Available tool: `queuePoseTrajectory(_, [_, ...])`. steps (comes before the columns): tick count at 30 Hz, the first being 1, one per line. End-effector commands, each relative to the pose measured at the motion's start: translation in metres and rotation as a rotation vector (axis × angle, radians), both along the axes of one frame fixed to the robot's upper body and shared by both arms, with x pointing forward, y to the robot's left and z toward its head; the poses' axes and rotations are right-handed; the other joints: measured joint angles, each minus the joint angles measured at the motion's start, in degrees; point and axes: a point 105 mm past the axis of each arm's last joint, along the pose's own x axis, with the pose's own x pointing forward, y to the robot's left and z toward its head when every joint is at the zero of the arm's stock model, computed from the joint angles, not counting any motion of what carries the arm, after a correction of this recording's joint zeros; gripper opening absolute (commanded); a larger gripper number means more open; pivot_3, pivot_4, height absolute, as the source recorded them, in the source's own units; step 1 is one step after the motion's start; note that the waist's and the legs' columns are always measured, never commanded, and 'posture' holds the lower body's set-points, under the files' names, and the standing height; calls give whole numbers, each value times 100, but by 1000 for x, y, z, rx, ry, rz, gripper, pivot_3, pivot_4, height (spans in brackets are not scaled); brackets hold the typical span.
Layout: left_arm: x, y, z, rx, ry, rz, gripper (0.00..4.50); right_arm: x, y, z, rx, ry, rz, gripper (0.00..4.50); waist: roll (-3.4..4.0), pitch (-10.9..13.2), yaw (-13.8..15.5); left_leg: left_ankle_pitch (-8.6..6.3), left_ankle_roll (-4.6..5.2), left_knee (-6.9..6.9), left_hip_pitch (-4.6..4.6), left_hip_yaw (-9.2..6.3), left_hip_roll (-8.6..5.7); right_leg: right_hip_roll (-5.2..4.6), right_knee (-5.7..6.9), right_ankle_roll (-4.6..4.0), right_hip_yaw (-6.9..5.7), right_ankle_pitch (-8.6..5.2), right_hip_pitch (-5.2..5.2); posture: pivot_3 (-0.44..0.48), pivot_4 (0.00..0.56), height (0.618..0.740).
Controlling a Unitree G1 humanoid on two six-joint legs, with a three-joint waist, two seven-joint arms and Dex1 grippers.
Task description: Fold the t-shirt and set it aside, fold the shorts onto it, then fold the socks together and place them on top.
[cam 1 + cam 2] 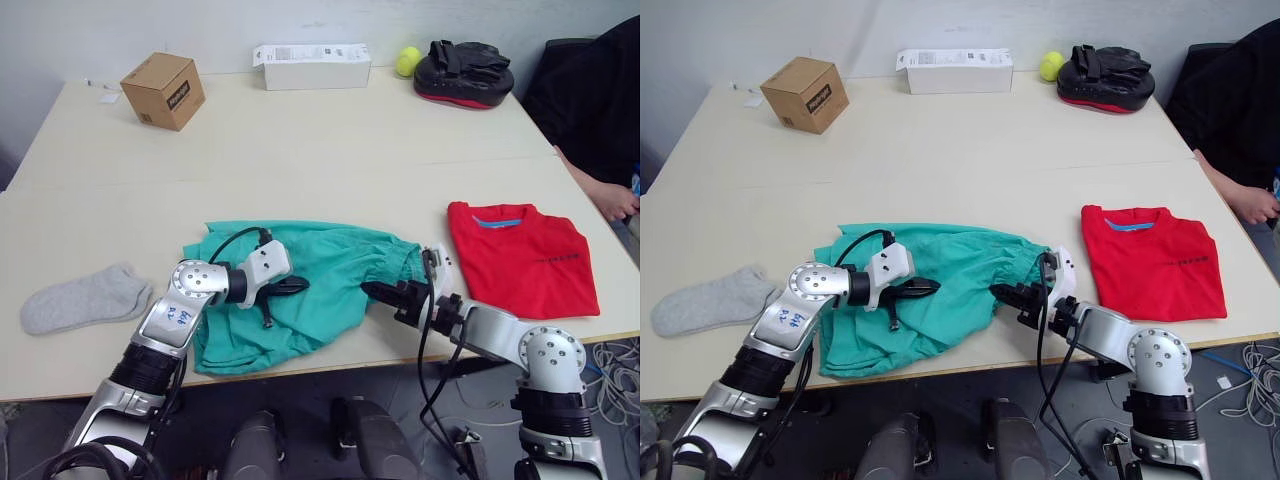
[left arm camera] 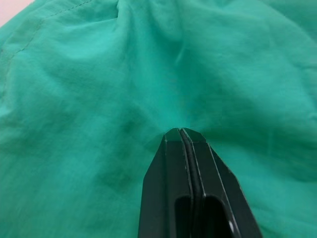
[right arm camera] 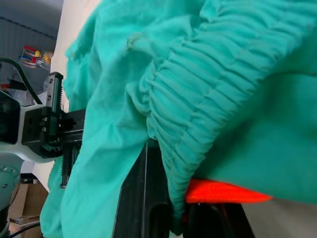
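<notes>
Near the desk's (image 1: 300, 150) front edge, the shorts (image 1: 320, 270) lie crumpled; the t-shirt (image 1: 522, 258) rests folded to the right, a sock (image 1: 85, 298) far left. Left end effector (image 1: 283, 287) is pinched together on the shorts' middle cloth; right end effector (image 1: 385, 295) is clamped on the gathered waistband. Judgement: shorts-folding step in hand; next move calls for carrying the waistband leftward to fold while the left end effector pins the middle.

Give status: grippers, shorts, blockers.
Left gripper shut, pressing on shorts mid-cloth. Right gripper at the waistband, cloth draped over its fingers. T-shirt folded aside. Nothing blocking.
</notes>
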Motion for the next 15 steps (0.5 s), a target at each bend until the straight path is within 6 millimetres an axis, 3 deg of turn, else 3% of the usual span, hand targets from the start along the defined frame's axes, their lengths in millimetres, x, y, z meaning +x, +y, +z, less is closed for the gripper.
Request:
queuePoseTrajectory(1, [7,14,-18,53,45,73,0,7,-5,32,46,-119,16,27,2,2,10,2,4,0,0,0,0,-1,-2,1,0,1,1,0,150,740])
queuePoseTrajectory(5, [9,21,-20,53,50,105,0,0,22,62,45,-261,194,27,6,3,-9,10,18,-1,-4,2,-1,-1,-16,10,0,10,0,0,150,740])
queuePoseTrajectory(8, [7,23,-22,43,55,119,0,-10,51,75,-73,-423,365,27,10,4,-17,11,19,-9,-5,1,1,0,-19,10,-2,10,-3,0,150,740])
queuePoseTrajectory(12, [4,21,-22,34,57,126,0,-12,78,78,-213,-590,509,27,12,3,-18,9,16,-18,-5,0,2,1,-22,10,-8,10,-5,0,150,740])
queuePoseTrajectory(15, [1,23,-22,27,57,146,0,-5,92,70,-343,-672,570,27,12,2,-21,3,13,-19,-6,1,1,-3,-23,6,-12,12,-7,0,150,740])
